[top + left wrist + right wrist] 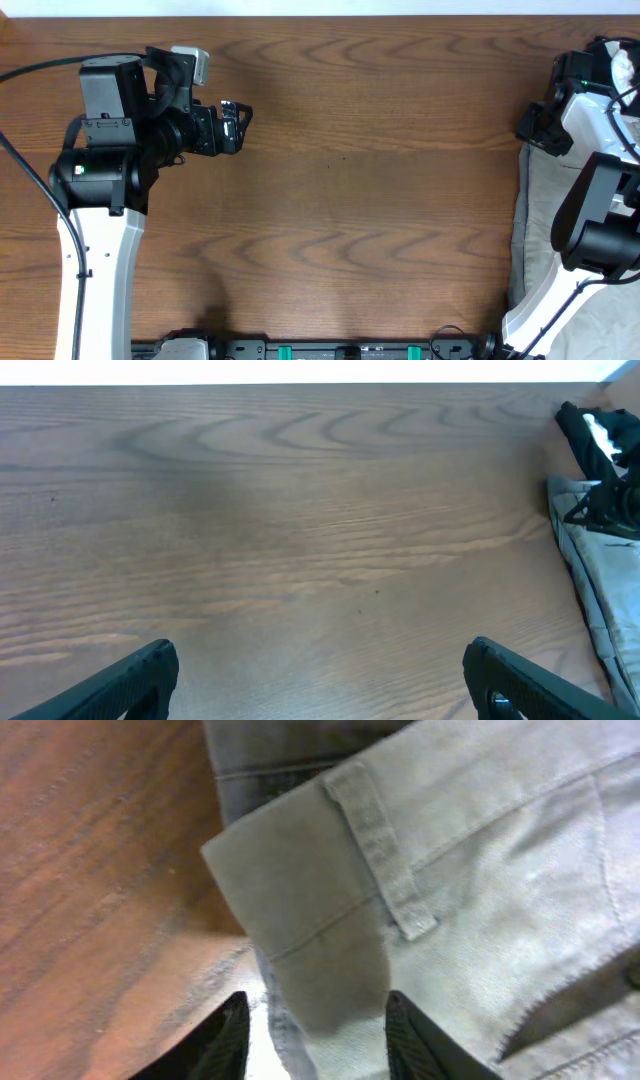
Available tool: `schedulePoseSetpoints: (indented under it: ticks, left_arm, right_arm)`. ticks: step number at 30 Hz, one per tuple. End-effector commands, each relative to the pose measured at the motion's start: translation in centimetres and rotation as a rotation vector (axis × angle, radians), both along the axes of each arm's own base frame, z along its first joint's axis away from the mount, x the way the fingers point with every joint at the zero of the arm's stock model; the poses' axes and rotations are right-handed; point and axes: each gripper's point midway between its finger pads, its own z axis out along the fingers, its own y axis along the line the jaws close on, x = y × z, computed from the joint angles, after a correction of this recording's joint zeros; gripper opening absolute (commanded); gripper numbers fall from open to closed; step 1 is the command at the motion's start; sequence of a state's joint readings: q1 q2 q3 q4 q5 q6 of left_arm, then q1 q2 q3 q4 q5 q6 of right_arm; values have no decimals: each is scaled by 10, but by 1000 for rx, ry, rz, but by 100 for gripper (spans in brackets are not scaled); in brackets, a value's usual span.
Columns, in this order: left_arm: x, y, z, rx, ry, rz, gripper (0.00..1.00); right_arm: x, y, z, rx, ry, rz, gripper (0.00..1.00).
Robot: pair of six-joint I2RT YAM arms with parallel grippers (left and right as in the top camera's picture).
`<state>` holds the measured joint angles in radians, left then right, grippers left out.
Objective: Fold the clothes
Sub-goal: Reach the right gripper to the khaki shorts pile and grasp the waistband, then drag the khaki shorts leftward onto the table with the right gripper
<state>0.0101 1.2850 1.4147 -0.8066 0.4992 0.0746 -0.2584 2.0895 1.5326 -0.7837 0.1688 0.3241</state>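
The pale khaki shorts (480,870) lie bunched at the table's right edge (535,215), and also show far right in the left wrist view (592,565). The right wrist view shows their waistband corner with a belt loop (385,850). My right gripper (315,1030) is open just above this corner, one finger on each side of the fabric edge. My left gripper (320,680) is wide open and empty, high over bare wood at the upper left (238,120).
A darker grey fabric (270,760) lies under the khaki waistband. The wooden table (380,200) spans the middle. The right arm (600,215) covers part of the cloth pile at the right edge.
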Motion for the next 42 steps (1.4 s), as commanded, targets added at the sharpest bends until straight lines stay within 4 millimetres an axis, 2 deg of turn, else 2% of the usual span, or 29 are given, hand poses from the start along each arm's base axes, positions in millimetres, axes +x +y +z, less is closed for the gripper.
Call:
schedulePoseSetpoints:
  ticks: [1, 9, 10, 12, 14, 17, 20, 23, 26, 28, 33, 42]
  left_arm:
    - [1, -3, 9, -18, -16, -9, 93]
    - [1, -3, 9, -18, -17, -9, 92]
    - [1, -3, 9, -18, -17, -9, 92]
    - [1, -3, 9, -18, -17, -9, 92]
    - [1, -3, 9, -18, -17, -9, 92]
    - [1, -3, 9, -18, -17, -9, 92]
    - [1, -3, 9, -18, -17, -9, 92]
    - [1, -3, 9, -18, -15, -9, 93]
    - [1, -3, 9, -18, -16, -9, 93]
    - [1, -3, 9, -18, -17, -9, 92]
    - [1, -4, 9, -18, -17, -9, 92]
    - [1, -4, 9, -18, -16, -9, 93]
  right_arm:
    - [-6, -7, -12, -45, 54, -13, 32]
    - [-9, -12, -9, -74, 66, -16, 12]
    - [-9, -12, -7, -74, 63, -16, 4]
    - [-5, -11, 4, -72, 39, -13, 1]
    - [2, -8, 22, -62, -1, 22, 1]
    - [13, 0, 66, -36, -106, 68, 1]
    - [17, 12, 111, -5, -221, 92, 1]
    - [17, 26, 143, 16, -305, 123, 1]
    - [20, 49, 159, 51, -349, 176, 1]
    - [24, 69, 160, 83, -359, 221, 1]
    - [38, 132, 161, 141, -385, 376, 1]
    - [63, 241, 178, 167, -524, 610, 3]
